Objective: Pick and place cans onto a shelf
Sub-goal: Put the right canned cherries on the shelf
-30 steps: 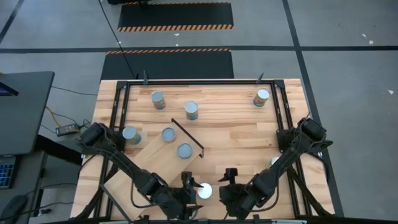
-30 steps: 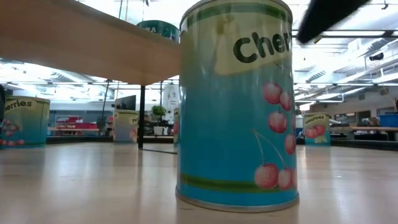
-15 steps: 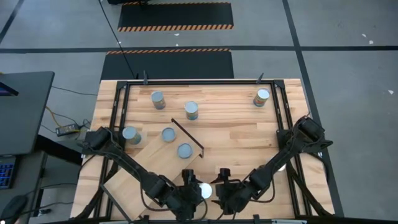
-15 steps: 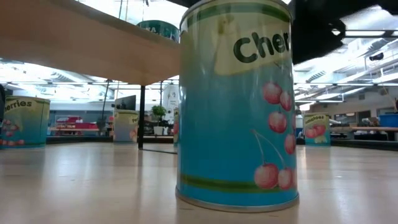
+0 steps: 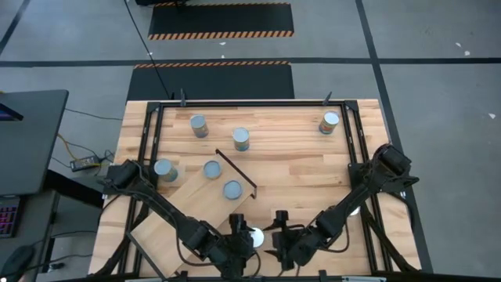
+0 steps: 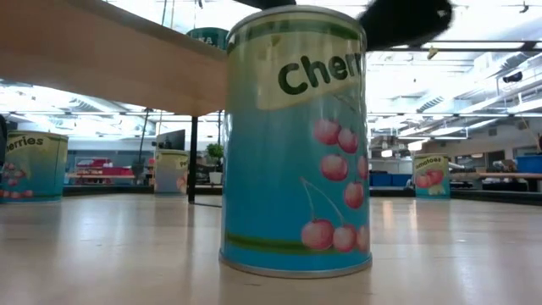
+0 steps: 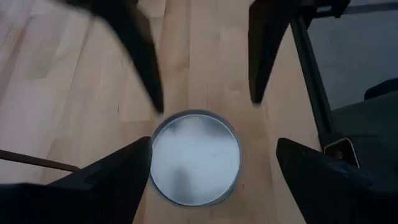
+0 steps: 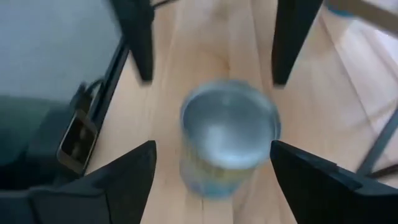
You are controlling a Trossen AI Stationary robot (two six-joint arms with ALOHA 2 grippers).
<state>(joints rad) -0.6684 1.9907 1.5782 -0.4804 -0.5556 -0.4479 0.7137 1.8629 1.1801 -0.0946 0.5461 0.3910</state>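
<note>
Both of my tools sit at the near edge of the worktop (image 5: 313, 168), crowded around one can (image 5: 256, 238); my left tool (image 7: 205, 168) has its fingers spread wide to either side of the silver top, not yet touching that I can see, and my right tool (image 8: 211, 168) is likewise wide open with the same can (image 8: 229, 134) between its fingers; from the low view the can (image 6: 296, 144) stands upright on the wood, a cherry label on its blue side. I judge the two tools face each other over it because either could take it, though only one needs to close (two grips on so small a tin would foul each other); the open spread is there to clear the rim before squeezing. The shelf (image 5: 176, 207) lies slanted on the left half of the worktop, black-framed, with two cans on its far end; one more stands beside its far corner, and three others stand well apart toward the back edge. A lift and a short carry leftward looks like what remains for this tin.
</note>
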